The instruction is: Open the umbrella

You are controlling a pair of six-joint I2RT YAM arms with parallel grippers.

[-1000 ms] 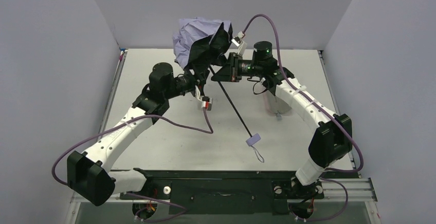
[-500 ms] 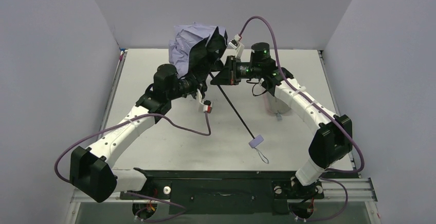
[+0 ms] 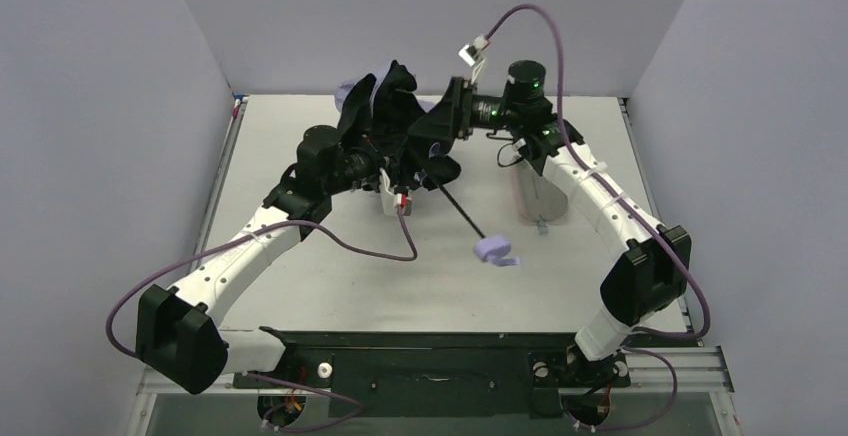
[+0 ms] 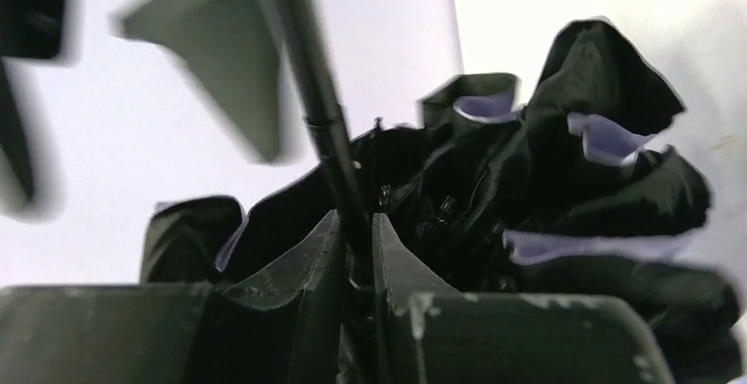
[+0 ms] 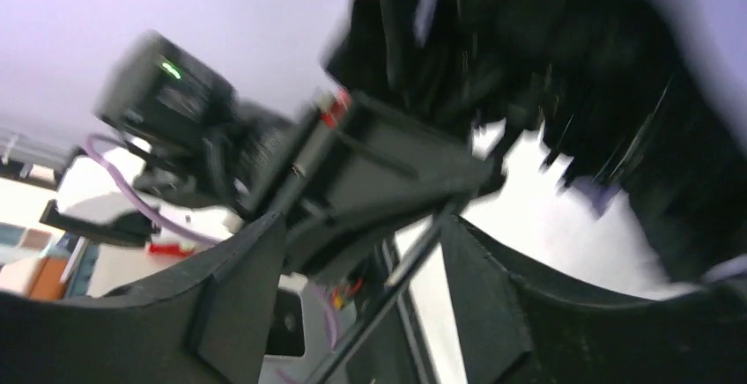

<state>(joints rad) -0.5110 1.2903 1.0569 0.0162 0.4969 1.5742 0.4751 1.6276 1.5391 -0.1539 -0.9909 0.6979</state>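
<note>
Black-lined umbrella (image 3: 395, 121) above the table's (image 3: 340, 291) far edge: left gripper (image 4: 357, 239) pinches its shaft (image 4: 319, 111); right gripper (image 5: 361, 243) gapes wide.

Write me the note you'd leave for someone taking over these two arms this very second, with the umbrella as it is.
Left gripper: shut on the umbrella, pinching its thin black shaft right at the base of the canopy.
Right gripper: open, with the shaft passing between its jaws, not gripped.
Umbrella: held up over the far middle of the table. The canopy is bunched with the black lining outward. The extended shaft slants down to the lavender handle.
Done: umbrella lifted, shaft drawn out.
Left: spread the canopy fully open.
</note>
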